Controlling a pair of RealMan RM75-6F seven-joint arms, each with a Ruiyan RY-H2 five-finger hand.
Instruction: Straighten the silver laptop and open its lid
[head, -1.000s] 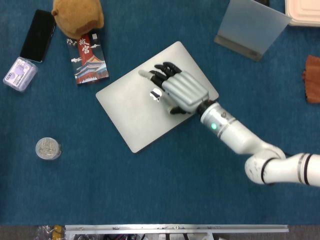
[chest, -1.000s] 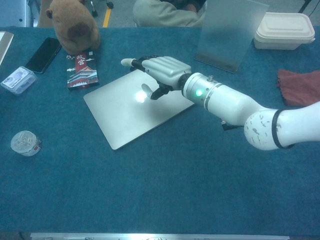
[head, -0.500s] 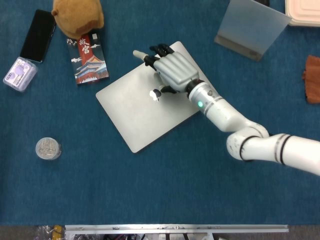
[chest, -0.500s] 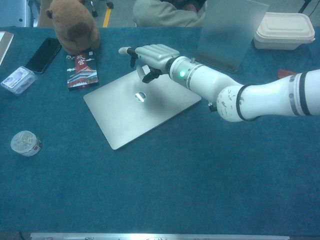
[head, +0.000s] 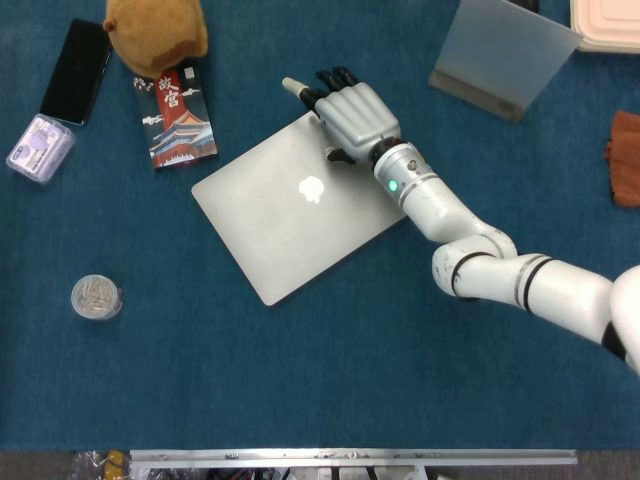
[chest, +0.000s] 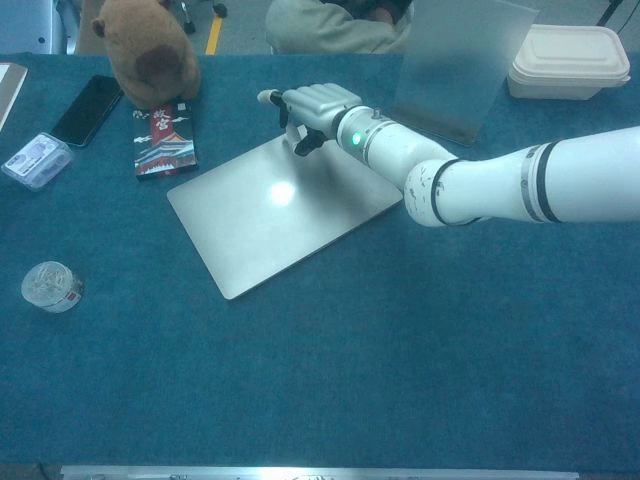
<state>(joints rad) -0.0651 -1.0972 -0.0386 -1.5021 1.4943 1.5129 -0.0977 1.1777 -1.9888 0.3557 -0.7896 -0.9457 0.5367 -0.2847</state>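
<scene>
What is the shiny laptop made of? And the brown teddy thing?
The silver laptop looks like brushed metal, probably aluminium: smooth, matte grey, with a soft glare around its logo. The brown plush toy looks like fuzzy fabric, soft-edged and not shiny, likely stuffed.

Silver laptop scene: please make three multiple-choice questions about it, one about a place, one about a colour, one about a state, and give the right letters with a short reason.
1. Where is the right hand?
A. at the far corner of the silver laptop
B. on the black phone
C. beside the round container

2. What colour is the table cover?
A. red
B. dark blue
C. white

3. What is the state of the laptop lid?
A. fully open
B. half open
C. closed

Answers:
1 A: in the head view the hand sits over the laptop's far corner, away from the phone and the container.
2 B: the cloth is dark blue in both views.
3 C: the lid lies flat, logo up, and the laptop is skewed to the table edge.
</scene>
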